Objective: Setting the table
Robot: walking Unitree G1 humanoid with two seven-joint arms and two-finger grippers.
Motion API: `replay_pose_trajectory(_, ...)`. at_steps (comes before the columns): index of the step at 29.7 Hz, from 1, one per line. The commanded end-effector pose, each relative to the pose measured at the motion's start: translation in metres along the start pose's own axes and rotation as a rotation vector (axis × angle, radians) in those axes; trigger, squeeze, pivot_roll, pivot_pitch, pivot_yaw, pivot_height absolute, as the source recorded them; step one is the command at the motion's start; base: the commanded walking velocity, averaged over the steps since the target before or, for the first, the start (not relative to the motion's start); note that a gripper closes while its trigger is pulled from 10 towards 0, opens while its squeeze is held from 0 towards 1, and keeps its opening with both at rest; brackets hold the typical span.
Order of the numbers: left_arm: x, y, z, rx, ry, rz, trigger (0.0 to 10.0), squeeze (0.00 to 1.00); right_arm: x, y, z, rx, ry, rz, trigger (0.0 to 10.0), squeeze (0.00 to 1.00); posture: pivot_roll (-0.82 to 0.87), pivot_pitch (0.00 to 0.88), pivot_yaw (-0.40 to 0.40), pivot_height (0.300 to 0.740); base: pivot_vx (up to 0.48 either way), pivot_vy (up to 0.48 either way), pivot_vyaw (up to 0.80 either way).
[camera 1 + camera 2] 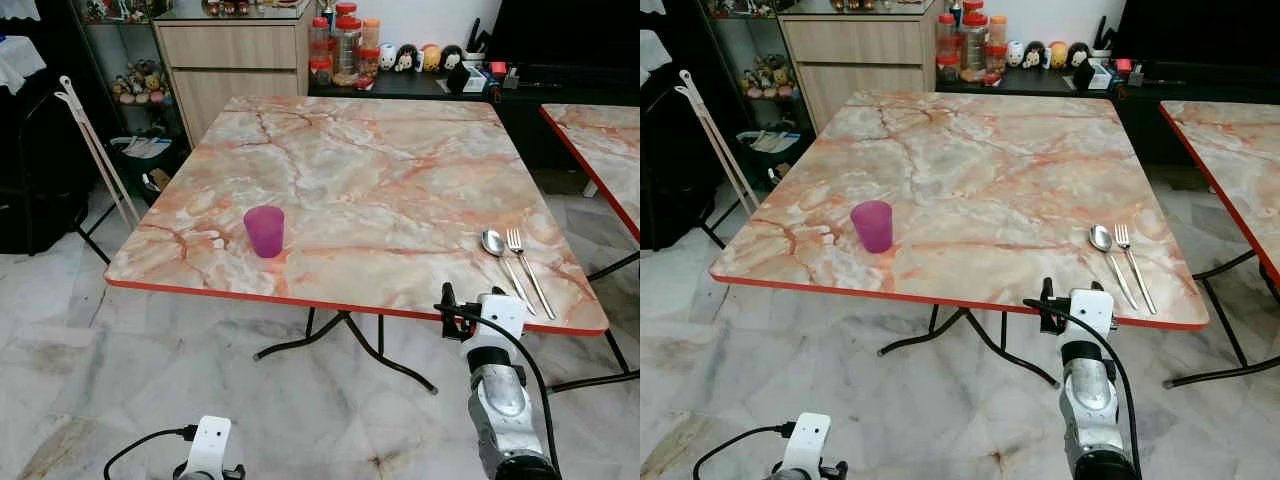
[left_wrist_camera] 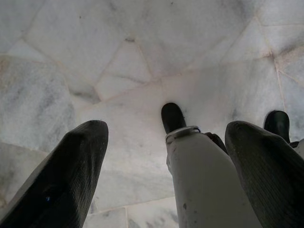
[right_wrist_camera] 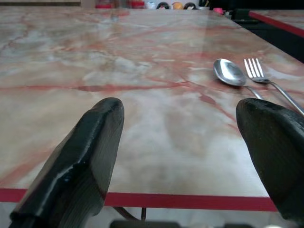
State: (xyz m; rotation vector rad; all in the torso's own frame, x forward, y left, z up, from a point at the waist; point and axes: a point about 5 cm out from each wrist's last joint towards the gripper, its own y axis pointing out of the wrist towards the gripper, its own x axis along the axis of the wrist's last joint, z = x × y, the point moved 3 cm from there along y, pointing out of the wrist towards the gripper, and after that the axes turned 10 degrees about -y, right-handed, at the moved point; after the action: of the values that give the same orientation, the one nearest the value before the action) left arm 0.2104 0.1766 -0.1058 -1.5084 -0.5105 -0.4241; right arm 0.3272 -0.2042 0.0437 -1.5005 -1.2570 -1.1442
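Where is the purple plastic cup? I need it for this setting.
The purple plastic cup stands upright near the marble-patterned table's front-left edge, far left of the spoon.

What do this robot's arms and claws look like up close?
The right arm is rounded silver metal with a white block at the wrist and a black cable looping along it. The left arm has the same white wrist and black cable. Each claw has two long, thick black fingers with rounded tips.
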Motion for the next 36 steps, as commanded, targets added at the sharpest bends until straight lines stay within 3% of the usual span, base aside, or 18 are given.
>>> replay_pose_trajectory(1,0.005,0.001,0.000,0.009,0.005,-0.014,10.0,0.00,-0.001,0.005,0.011,0.040,-0.002,0.034,10.0,0.00,-0.06,0.000,0.019,0.740,0.000,0.000,0.00)
replay_pose_trajectory(4,0.006,0.001,-0.003,0.004,0.009,-0.021,10.0,0.00,0.007,0.010,0.028,0.089,-0.002,0.025,10.0,0.00,-0.06,0.000,0.016,0.740,0.000,0.000,0.00)
replay_pose_trajectory(8,0.006,0.001,-0.003,0.006,0.008,-0.023,10.0,0.00,0.016,0.015,0.039,0.116,0.015,0.002,10.0,0.00,-0.05,0.000,0.011,0.740,0.000,0.000,0.00)
replay_pose_trajectory(36,0.008,0.000,0.003,0.033,-0.013,-0.042,10.0,0.00,0.017,0.016,0.042,0.109,0.056,-0.003,10.0,0.00,-0.04,0.000,0.000,0.740,0.000,0.000,-0.05)
